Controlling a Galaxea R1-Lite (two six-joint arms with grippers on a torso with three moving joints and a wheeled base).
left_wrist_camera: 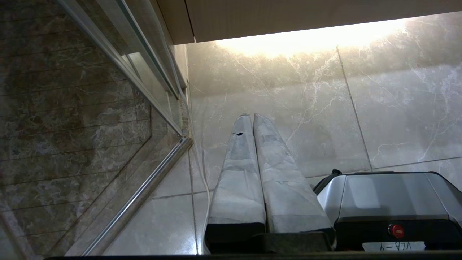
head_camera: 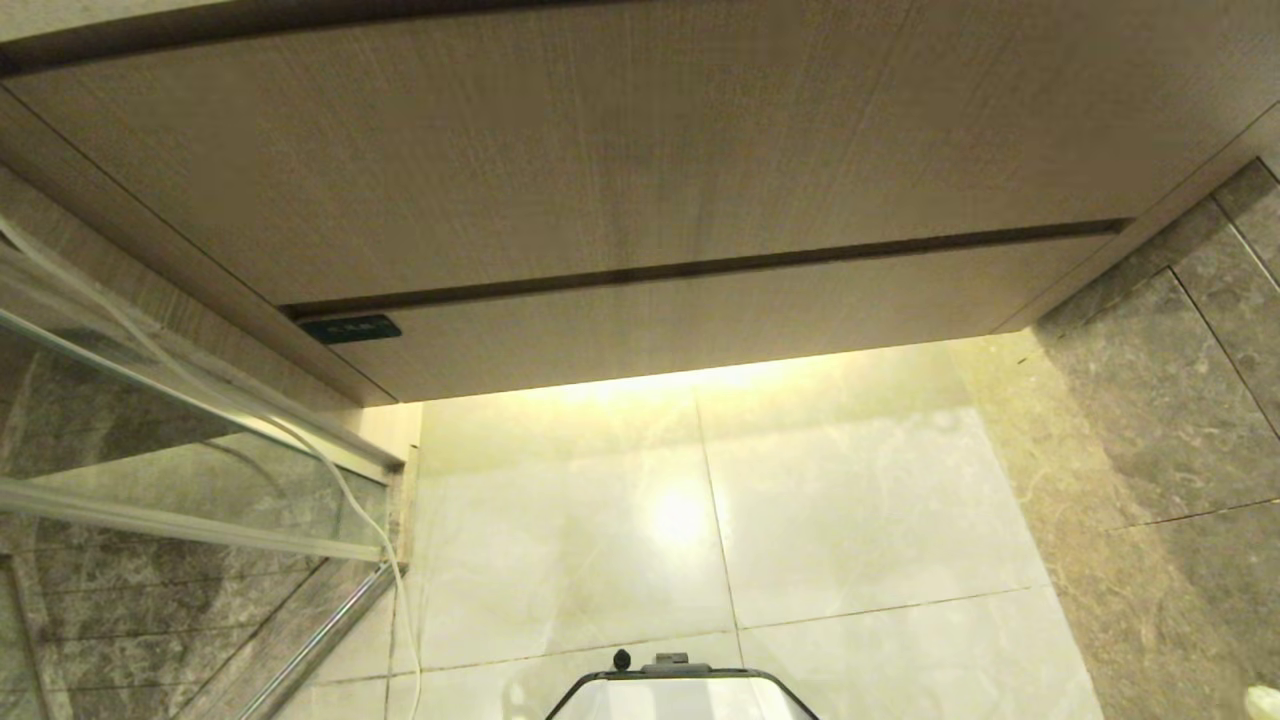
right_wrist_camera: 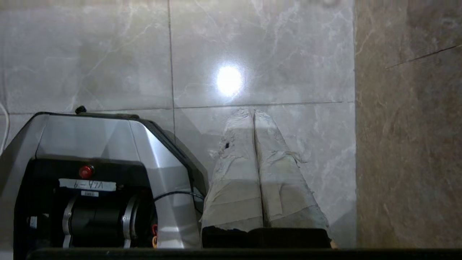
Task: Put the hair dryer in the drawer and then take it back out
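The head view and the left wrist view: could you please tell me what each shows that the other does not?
Only the head view shows the closed drawer front with its small dark label and the taller wood-grain panel above. Only the left wrist view shows the left hand, fingers together over the floor, and the red button on the robot's base. Both show the glass partition, the pale floor tiles, the white cord and the base's front.

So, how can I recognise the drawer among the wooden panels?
Find the wood-grain cabinet hanging above the pale floor tiles. The drawer is its lowest front, a low strip under a dark horizontal gap. Unlike the taller panel above, it carries a small dark label at its left end.
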